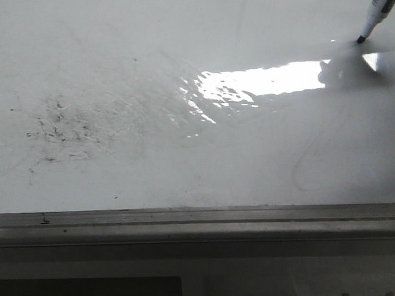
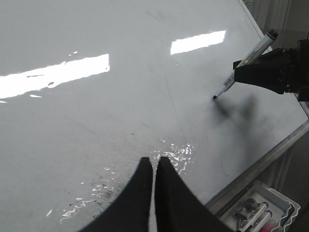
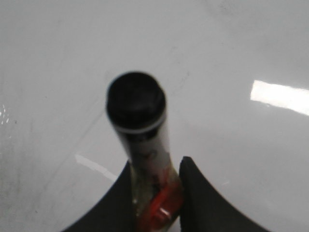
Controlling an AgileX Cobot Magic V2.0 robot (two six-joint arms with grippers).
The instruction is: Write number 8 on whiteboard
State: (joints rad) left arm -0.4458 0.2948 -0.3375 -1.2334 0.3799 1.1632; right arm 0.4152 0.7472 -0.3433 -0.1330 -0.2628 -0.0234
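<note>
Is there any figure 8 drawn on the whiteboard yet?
No: in the front view the whiteboard shows only grey smudges and glare, while the marker tip hovers near its far right.

A: Lighting? Bright rectangular glare patches (image 1: 266, 79), apparently overhead fixtures.

B: Surroundings? White tray (image 2: 277, 205) of markers (image 2: 253, 215) beside the board's edge; pale panel, possibly a wall (image 2: 270, 14), behind, blurred.
</note>
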